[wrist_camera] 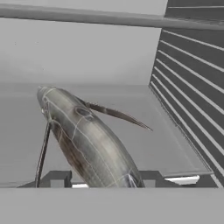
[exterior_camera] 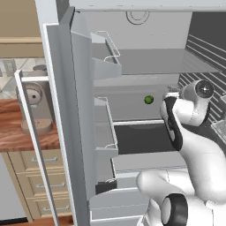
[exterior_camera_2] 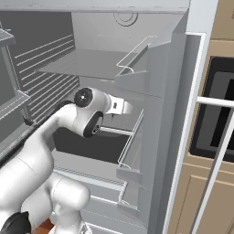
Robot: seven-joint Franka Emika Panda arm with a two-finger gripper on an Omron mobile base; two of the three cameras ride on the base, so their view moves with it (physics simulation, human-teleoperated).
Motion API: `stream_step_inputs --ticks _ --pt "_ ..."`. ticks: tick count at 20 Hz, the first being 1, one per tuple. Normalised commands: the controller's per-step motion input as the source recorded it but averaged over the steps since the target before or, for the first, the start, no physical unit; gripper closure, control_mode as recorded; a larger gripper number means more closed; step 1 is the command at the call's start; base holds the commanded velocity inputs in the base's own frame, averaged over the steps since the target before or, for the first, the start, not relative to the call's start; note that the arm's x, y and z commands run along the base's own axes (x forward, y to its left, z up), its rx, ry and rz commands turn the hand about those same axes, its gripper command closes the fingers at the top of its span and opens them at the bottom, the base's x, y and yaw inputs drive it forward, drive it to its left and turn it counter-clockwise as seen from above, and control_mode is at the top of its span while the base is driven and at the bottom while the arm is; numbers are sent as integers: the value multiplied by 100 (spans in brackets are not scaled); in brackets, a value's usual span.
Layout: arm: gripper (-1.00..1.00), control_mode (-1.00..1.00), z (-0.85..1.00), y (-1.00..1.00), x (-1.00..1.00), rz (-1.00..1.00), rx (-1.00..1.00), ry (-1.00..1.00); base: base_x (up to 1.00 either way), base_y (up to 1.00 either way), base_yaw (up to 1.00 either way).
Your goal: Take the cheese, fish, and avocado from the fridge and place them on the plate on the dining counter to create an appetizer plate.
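The fridge (exterior_camera: 70, 114) stands open and my arm reaches in over its middle shelf (exterior_camera_2: 91, 64). In the hand view the fish (wrist_camera: 87, 140), grey and streaked with a thin fin sticking out, runs up and to the left from between my fingertips. My gripper (wrist_camera: 106, 178) is shut on the fish's near end, with the right fingertip against it and a thin gap on the left. The avocado (exterior_camera: 148, 99), small and dark green, lies on the shelf by the back wall, left of my arm. The cheese, the plate and the dining counter are out of view.
The left door (exterior_camera: 103, 132) carries white wire shelves, and the right door (exterior_camera_2: 151, 114) stands close beside my wrist (exterior_camera_2: 119, 107). Ribbed wall panels (wrist_camera: 192, 87) line the fridge's right side. A coffee machine (exterior_camera: 37, 108) sits on a wooden wall counter (exterior_camera: 17, 137) to the left.
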Motion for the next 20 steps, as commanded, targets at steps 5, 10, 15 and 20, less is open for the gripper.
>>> stream_step_inputs --ticks 5,10,15,20 --pt "100 -100 60 27 -100 -3 9 28 0 0 0" --pt "100 -100 22 31 -100 -2 13 26 0 0 0" --pt "100 -100 0 39 -98 -2 10 12 0 0 0" --pt "100 -100 0 43 -48 0 1 1 0 0 0"
